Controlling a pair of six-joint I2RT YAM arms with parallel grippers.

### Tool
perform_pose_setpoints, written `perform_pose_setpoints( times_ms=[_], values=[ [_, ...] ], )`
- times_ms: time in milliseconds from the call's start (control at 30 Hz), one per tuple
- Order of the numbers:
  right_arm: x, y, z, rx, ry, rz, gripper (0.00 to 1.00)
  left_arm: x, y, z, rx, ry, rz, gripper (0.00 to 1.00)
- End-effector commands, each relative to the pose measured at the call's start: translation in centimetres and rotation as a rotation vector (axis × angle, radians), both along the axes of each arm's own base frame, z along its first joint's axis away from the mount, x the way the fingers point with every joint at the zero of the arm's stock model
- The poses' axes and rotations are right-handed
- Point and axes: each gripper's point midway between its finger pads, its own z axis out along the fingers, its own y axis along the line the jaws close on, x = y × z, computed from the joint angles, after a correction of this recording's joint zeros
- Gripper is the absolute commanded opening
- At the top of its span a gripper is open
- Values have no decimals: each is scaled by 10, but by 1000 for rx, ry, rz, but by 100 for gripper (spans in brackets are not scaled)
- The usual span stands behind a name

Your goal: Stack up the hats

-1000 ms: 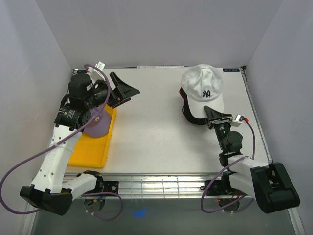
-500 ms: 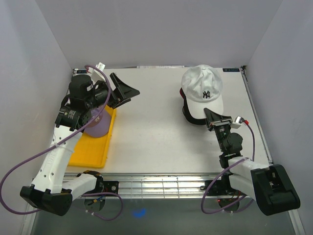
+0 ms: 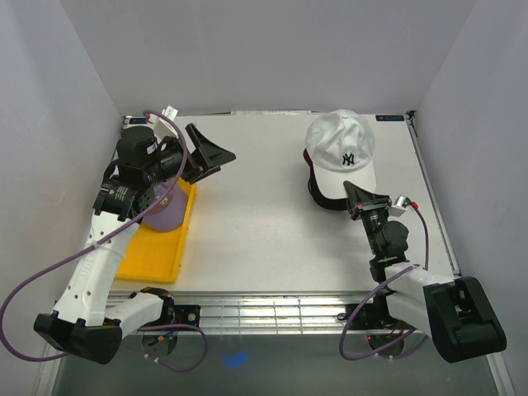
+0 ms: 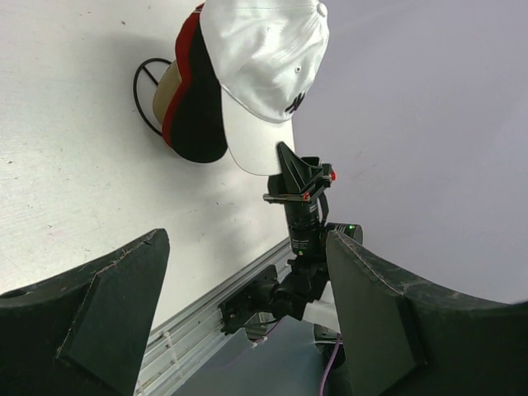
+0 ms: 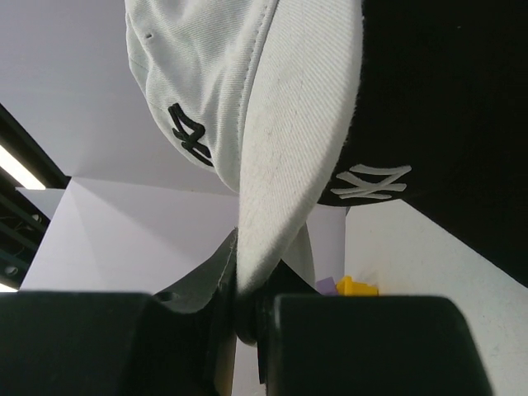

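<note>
The white cap (image 3: pixel 341 151) with black NY sits on top of the black cap (image 3: pixel 317 188) and the red cap (image 3: pixel 306 157) at the back right. My right gripper (image 3: pixel 363 196) is shut on the white cap's brim (image 5: pixel 297 140), with the black cap (image 5: pixel 445 99) right beside it. The lavender cap (image 3: pixel 165 210) lies in the yellow tray (image 3: pixel 153 256) at the left, partly hidden by my left arm. My left gripper (image 3: pixel 216 153) is open and empty, held above the table beside the tray. The left wrist view shows the stack: white (image 4: pixel 264 58), black (image 4: pixel 198 115), red (image 4: pixel 183 74).
A black wire stand (image 4: pixel 144 91) shows under the stacked caps. White walls enclose the table on three sides. A metal rail (image 3: pixel 272 309) runs along the near edge between the arm bases.
My right gripper has just closed on the brim. The left arm has not moved.
</note>
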Motion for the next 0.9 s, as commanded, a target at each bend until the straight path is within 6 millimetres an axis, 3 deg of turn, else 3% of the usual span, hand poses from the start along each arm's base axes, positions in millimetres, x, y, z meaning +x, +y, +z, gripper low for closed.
perform_pose_setpoints(
  times_ms=[0,333,867],
  values=[
    [2,-4,-19,7,80,-24,8,-3,1,3,8,-27,0,87],
    [14,6,-46,-7,210,32,8,0,3,-4,21,-17,10,87],
    [0,-6,-111,-30,414,2,8,2,3,-10,27,-4,15,87]
  ],
)
